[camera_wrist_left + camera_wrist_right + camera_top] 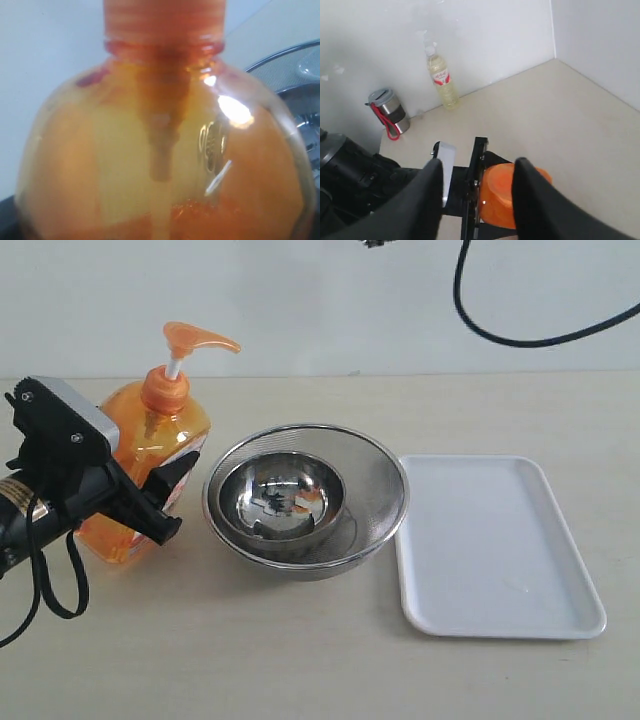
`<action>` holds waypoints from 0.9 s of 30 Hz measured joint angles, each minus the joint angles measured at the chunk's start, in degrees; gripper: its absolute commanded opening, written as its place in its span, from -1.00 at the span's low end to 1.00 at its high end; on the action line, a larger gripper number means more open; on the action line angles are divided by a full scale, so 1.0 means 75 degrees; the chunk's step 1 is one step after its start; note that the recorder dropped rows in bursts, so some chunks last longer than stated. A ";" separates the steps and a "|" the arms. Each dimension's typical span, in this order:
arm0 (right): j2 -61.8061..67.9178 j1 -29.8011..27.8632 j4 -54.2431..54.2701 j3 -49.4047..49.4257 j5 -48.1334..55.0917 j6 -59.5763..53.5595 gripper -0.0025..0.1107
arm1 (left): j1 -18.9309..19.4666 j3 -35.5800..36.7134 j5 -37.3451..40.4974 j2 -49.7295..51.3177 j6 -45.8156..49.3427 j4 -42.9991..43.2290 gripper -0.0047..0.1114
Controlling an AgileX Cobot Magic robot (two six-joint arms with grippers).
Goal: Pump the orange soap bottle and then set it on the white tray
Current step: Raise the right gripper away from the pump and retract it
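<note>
1. At the left of the table (300, 650), the orange soap bottle (140, 445) is tilted to the right, with its pump head (196, 340) raised on the white stem and the spout pointed right.
2. The bottle is clasped around its body by the left gripper (172, 498). Its black fingers (160, 522) are closed against the labelled side.
3. In the left wrist view, nearly everything is covered by the bottle's neck and shoulder, and the gripper's fingers cannot be made out there.
4. The right gripper (480, 164) is partly open and nothing is held by it. The pump head is seen between its two blurred fingers (427, 200).
5. Just right of the bottle, two steel bowls (375, 455) are nested, the smaller inside the larger.
6. The white tray (500, 625) is laid flat just right of the bowls. The bottle is kept well apart from it, with the bowls between.
7. Against the wall in the right wrist view, a clear bottle of pale yellow liquid (442, 82) and a steel mug (389, 109) with a red strap are seen.
</note>
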 measured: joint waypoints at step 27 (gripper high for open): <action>-0.4216 -0.1110 -0.0002 0.2885 0.2946 0.0166 -0.96 | 0.0000 0.0000 -0.0130 0.0000 -0.1590 -0.0681 -0.84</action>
